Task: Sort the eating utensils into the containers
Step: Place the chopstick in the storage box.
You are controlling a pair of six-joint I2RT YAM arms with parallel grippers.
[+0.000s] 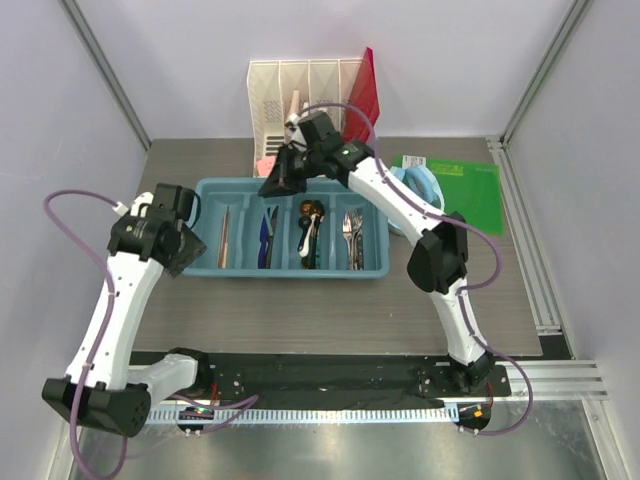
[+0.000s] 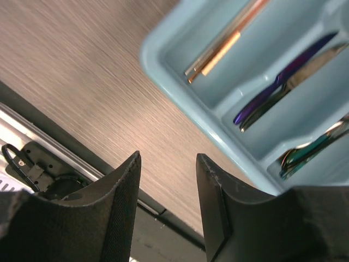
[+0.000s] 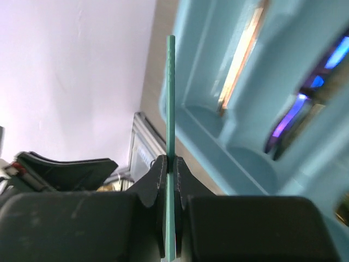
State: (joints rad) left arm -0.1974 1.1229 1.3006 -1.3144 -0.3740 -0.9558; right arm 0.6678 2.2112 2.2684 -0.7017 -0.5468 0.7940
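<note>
Presently, left claw point(image 2: 166, 164) spread; right claw point(image 3: 168, 164) pinches one thin green stick point(image 3: 170, 98) near four-compartment tray point(image 1: 290, 271).

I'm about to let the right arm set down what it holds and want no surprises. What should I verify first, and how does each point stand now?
1. Right fingers clamped on the thin teal stick: ok.
2. Stick lined up over the chopstick compartment: cannot tell; the wrist view shows it beside the light blue tray's outer wall.
3. Room left in that compartment beside the brown chopsticks: ok.
4. Left fingers open, holding nothing: ok.
5. Knives, spoons and forks each in their own compartment: ok.
</note>
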